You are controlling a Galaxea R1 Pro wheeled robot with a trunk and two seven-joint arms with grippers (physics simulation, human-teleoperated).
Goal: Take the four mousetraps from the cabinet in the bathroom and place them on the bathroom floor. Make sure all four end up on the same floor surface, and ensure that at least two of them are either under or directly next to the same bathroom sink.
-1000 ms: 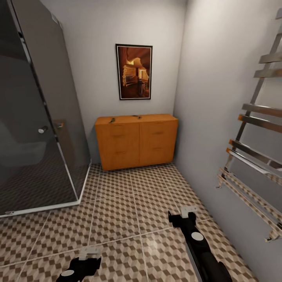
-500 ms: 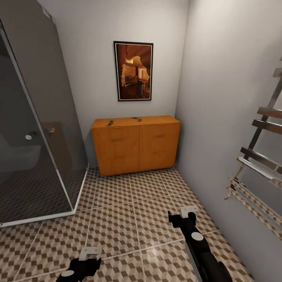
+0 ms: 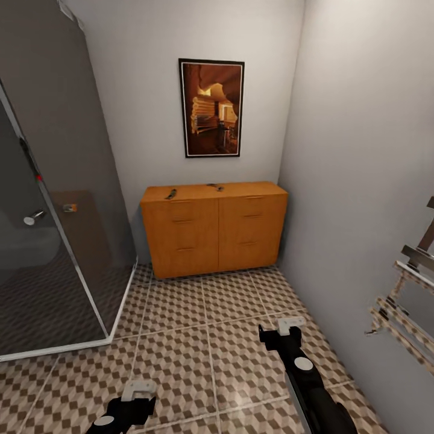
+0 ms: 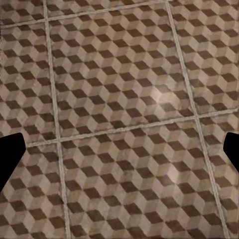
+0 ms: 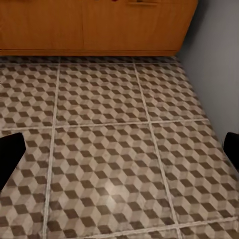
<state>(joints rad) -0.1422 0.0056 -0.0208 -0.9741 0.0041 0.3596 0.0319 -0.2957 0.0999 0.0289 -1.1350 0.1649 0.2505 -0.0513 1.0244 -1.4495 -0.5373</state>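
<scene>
The orange-brown cabinet (image 3: 214,232) stands against the far wall, its drawers closed. Small dark mousetraps lie on its top, some near the left end (image 3: 171,194) and some at the middle (image 3: 214,187). The cube-patterned bathroom floor (image 3: 181,337) stretches between me and the cabinet. Low over the tiles, far short of the cabinet, my left gripper (image 3: 138,389) and right gripper (image 3: 290,325) are both open and empty. In the left wrist view the fingers (image 4: 10,159) stand wide apart over bare tiles. The right wrist view's fingers (image 5: 10,157) frame the tiles and the cabinet's base (image 5: 99,30). The sink is out of view.
A dark glass shower enclosure (image 3: 54,241) fills the left side, its base edge running along the floor. A chrome towel rail (image 3: 404,313) juts from the right wall. A framed picture (image 3: 212,108) hangs above the cabinet. The tiled strip between shower and wall leads to the cabinet.
The whole view has shifted: the cabinet looks slightly larger and nearer, and the towel rail has slid toward the right edge. Both arms hold the same pose in the picture.
</scene>
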